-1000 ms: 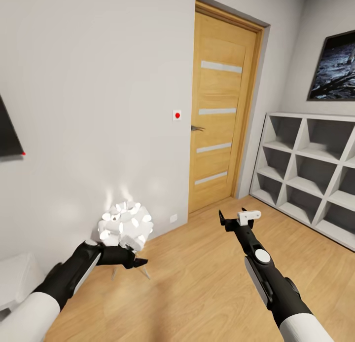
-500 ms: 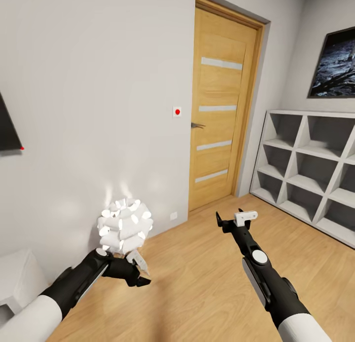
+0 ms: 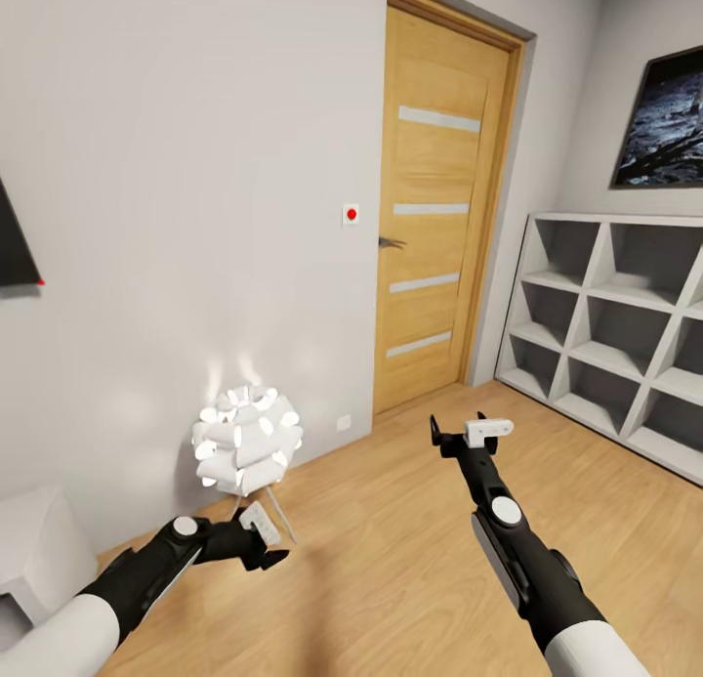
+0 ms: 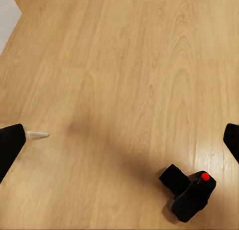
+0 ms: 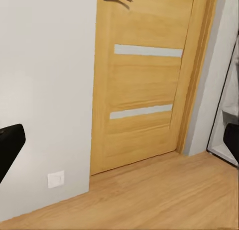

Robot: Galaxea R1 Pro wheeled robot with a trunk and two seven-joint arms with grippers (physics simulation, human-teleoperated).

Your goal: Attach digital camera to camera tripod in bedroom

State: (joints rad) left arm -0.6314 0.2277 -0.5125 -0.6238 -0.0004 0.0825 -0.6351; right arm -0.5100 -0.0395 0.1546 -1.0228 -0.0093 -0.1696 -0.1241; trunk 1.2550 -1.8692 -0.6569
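A: Bedroom (image 3: pixel 195 120) stock, please: walls, floor, fittings.
B: Light grey walls; light wood plank floor (image 3: pixel 391 560). Oak door (image 3: pixel 439 208) with frosted strips, far centre. White cube shelves (image 3: pixel 605 316), right. Glowing white floor lamp (image 3: pixel 246 441) near the left wall. Dark framed picture (image 3: pixel 669 120), upper right.
A: Grippers?
B: Left gripper (image 3: pixel 264 540), low and near left, jaws apart, empty. Right gripper (image 3: pixel 464 433), raised, pointed toward the door, jaws apart, empty.
A: Digital camera?
B: Digital camera (image 4: pixel 191 192): black, red button on top, resting on the floor below the left gripper, apart from its fingertips (image 4: pixel 10 145).
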